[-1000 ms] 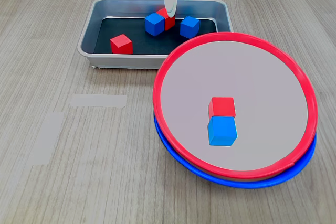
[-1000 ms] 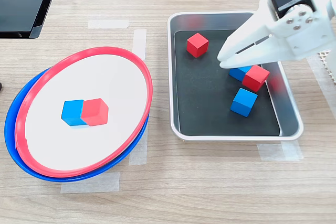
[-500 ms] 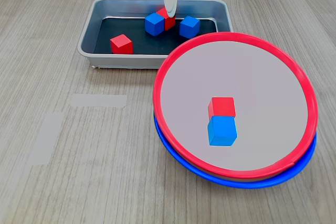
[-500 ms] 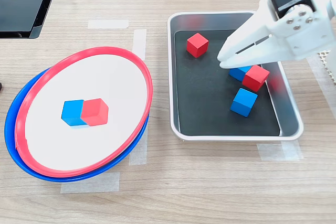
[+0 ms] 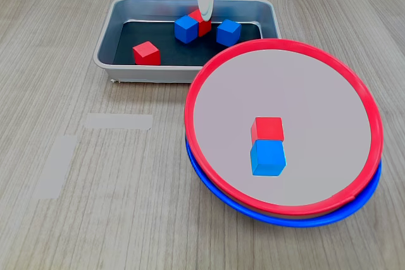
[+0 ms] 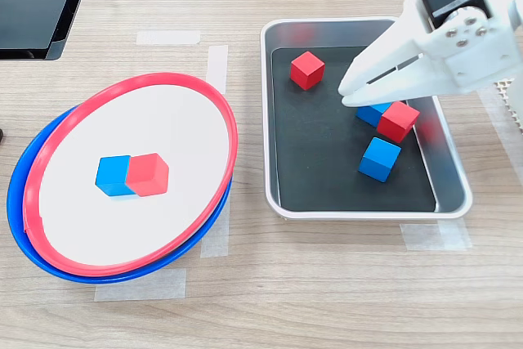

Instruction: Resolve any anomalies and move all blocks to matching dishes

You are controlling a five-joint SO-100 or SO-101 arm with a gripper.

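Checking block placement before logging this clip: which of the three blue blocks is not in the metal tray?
The blue block lying in the red-rimmed dish, touching a red block. The other two blue blocks sit in the tray.

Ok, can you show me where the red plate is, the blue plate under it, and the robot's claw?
red plate (image 6: 231, 132): second exterior view, on its red rim, right side.
blue plate (image 6: 15, 202): second exterior view, on the blue edge peeking out at left.
claw (image 6: 351, 89): second exterior view, at the white tips above the tray.
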